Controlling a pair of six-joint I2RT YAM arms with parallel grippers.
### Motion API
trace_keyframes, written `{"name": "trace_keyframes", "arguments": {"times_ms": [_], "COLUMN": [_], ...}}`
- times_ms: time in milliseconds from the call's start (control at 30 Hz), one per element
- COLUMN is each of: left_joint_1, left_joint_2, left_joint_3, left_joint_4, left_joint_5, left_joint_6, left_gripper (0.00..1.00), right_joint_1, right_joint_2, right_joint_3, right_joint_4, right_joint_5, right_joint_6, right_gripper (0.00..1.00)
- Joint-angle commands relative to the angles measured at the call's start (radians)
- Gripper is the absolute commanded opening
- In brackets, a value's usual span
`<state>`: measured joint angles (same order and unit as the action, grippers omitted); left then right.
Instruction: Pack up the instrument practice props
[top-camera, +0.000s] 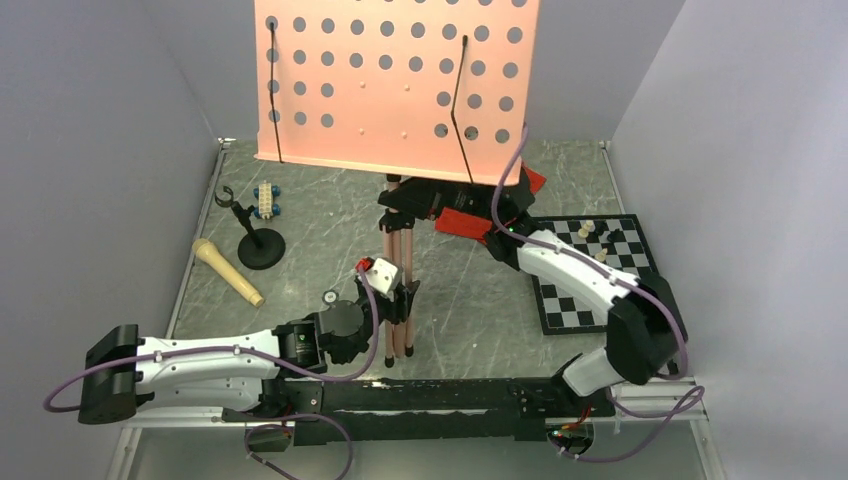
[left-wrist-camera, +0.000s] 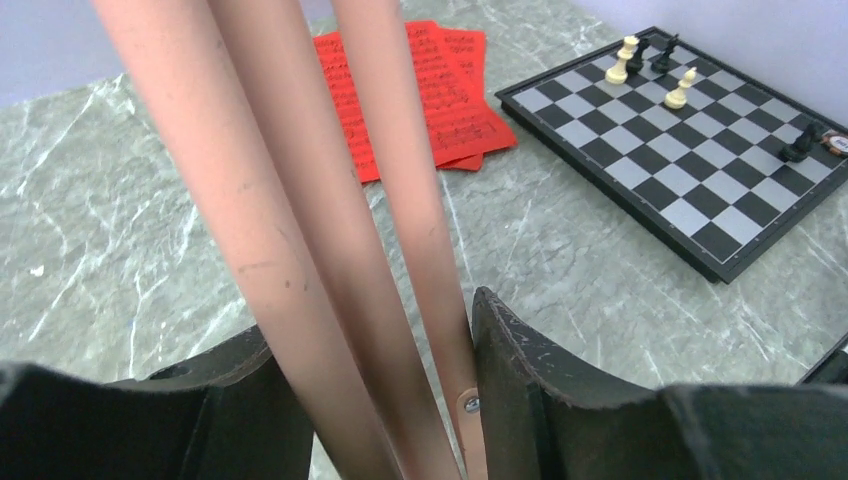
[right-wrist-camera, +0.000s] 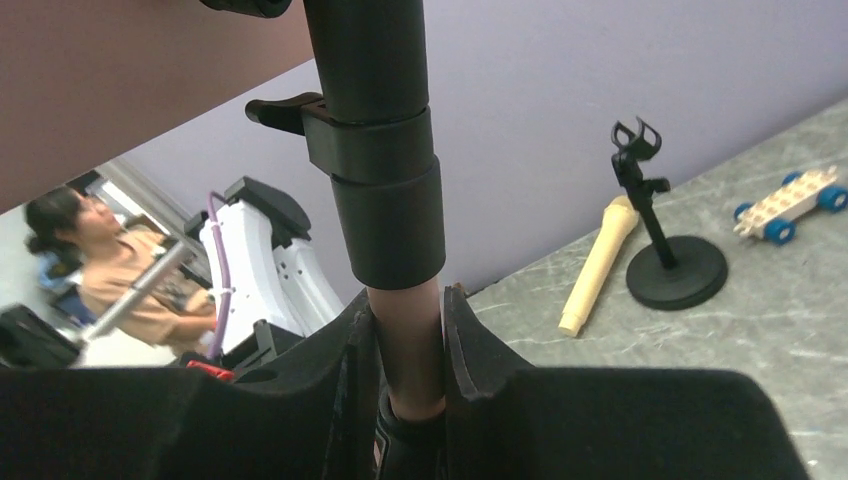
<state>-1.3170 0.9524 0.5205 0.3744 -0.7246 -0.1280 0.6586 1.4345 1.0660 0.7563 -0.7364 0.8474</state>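
Pink perforated-desk tripod music stand (top-camera: 395, 80), clenched at legs (left-wrist-camera: 300, 250) by left gripper (left-wrist-camera: 400, 370) and shaft (right-wrist-camera: 408, 375) by right gripper (right-wrist-camera: 408, 330), is risking top-heavy tipping.

A chessboard (top-camera: 590, 275) lies flat on the right side of the grey marbled surface (top-camera: 320, 230). Two cream pieces (left-wrist-camera: 628, 60) stand near its far edge with black pieces (left-wrist-camera: 655, 55) just beside them, and another black piece (left-wrist-camera: 800, 148) stands at the right edge. A toy block car (top-camera: 265, 200), white with blue wheels, sits far left. A small round object (top-camera: 330, 296) lies nearer the front.
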Motion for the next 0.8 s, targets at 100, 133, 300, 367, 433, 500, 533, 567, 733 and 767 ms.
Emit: {"name": "trace_keyframes", "arguments": {"times_ms": [100,133,300,367,433,500,533,567,733,767], "left_joint_1": [-0.011,-0.011,-0.011,-0.011,-0.011,-0.011,-0.011,-0.011,-0.011,-0.011], "left_joint_2": [0.015,0.023,0.053,0.071,0.102,0.138,0.158,0.182,0.291,0.307], "left_joint_3": [0.018,0.013,-0.059,-0.096,-0.129,-0.144,-0.152,-0.156,-0.173,-0.178], "left_joint_4": [-0.059,-0.061,0.004,0.047,0.075,0.084,0.092,0.092,0.103,0.108], "left_joint_5": [0.026,0.025,0.034,0.040,0.043,0.038,0.034,0.030,0.002,-0.004], "left_joint_6": [0.018,0.003,-0.061,-0.086,-0.114,-0.144,-0.158,-0.178,-0.269,-0.285], "left_gripper": [0.00,0.00,0.00,0.00,0.00,0.00,0.00,0.00,0.00,0.00], "right_joint_1": [-0.031,-0.031,-0.035,-0.040,-0.040,-0.041,-0.040,-0.041,-0.040,-0.040], "right_joint_2": [0.159,0.170,0.207,0.230,0.249,0.271,0.283,0.296,0.365,0.376], "right_joint_3": [0.062,0.057,0.033,0.009,-0.015,-0.032,-0.043,-0.053,-0.097,-0.098], "right_joint_4": [0.261,0.266,0.232,0.235,0.238,0.236,0.240,0.250,0.313,0.314], "right_joint_5": [-0.011,-0.013,-0.015,-0.016,-0.014,-0.013,-0.011,-0.009,-0.003,-0.001], "right_joint_6": [0.396,0.399,0.353,0.342,0.322,0.301,0.294,0.292,0.312,0.311], "right_gripper": [0.00,0.00,0.00,0.00,0.00,0.00,0.00,0.00,0.00,0.00]}}
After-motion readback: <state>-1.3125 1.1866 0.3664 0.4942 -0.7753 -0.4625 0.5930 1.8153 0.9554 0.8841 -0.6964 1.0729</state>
